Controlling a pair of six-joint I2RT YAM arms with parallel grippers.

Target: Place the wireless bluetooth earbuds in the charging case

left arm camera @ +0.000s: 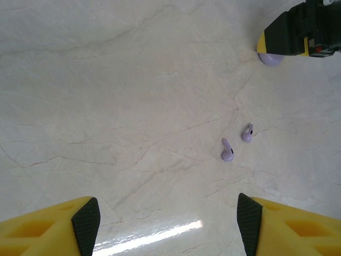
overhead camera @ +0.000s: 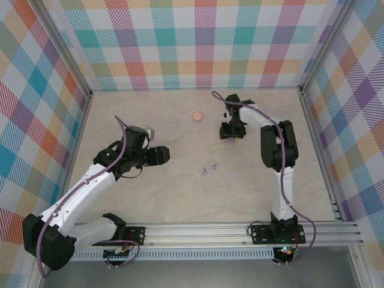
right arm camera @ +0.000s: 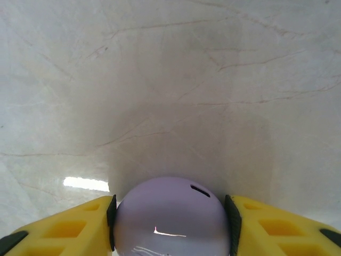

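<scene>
At right centre of the table (overhead camera: 180,198), the right gripper (overhead camera: 231,135) stands clamped on the lilac charging case (right arm camera: 169,216), pads apparently flush against both its sides, though the contact line is shadowed. Two lilac earbuds (left arm camera: 227,151) lie loose on the surface, just beside each other, between the arms. Near them the left gripper (left arm camera: 168,224) hangs with jaws apart. Farther back sits a pink disc (overhead camera: 195,116).

Pale marbled bench (overhead camera: 180,198) spreading under everything, small pink disc (overhead camera: 195,116) lying alone toward its far side, plaid pastel walls (overhead camera: 180,42) standing around three sides, aluminium rail (overhead camera: 210,231) running along the near edge.
</scene>
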